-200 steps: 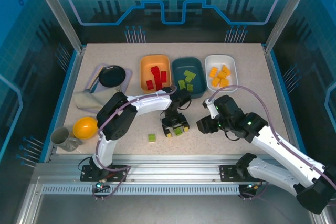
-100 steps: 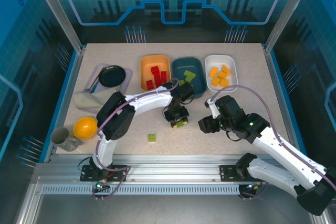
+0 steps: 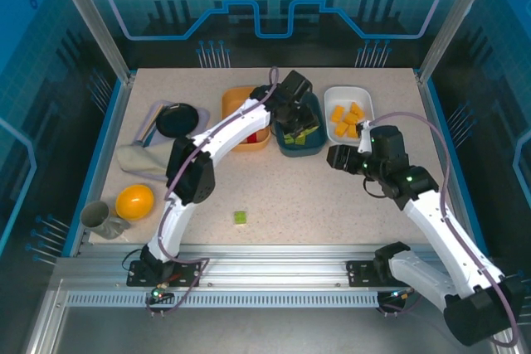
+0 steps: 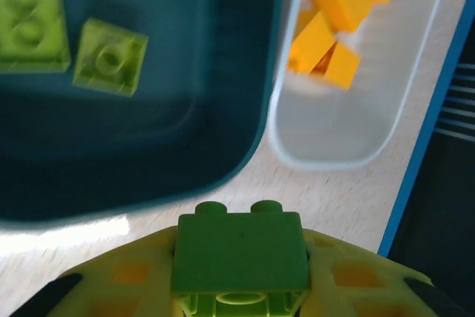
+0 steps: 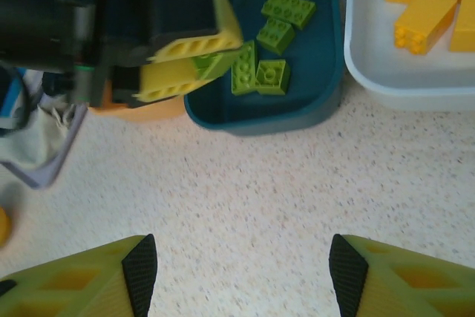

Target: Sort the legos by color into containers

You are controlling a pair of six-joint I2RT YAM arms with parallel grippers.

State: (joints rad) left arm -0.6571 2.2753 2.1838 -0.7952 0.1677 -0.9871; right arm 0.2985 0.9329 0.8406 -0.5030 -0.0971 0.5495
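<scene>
Clamping left gripper [image 4: 237, 287]: green lego [image 4: 239, 249], at teal tub [image 4: 148, 146] rim.
Right gripper [image 5: 243, 265]: spread wide, nothing held.
Top view: loose lego [image 3: 241, 217] on table [image 3: 332, 213].

On the speckled surface [image 3: 348, 213], well left of the left tool [image 3: 299, 132], a black plate [image 3: 177, 120] sits on a lavender tray [image 3: 146, 128]. Closer to the near edge lie a beige cloth [image 3: 137, 160], a yellow-orange bowl [image 3: 134, 201] and a grey cup [image 3: 94, 215].

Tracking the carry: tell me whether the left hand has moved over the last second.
Yes. The left hand, shut on a green lego, moved up the top view, ending above the dark teal tub.
</scene>
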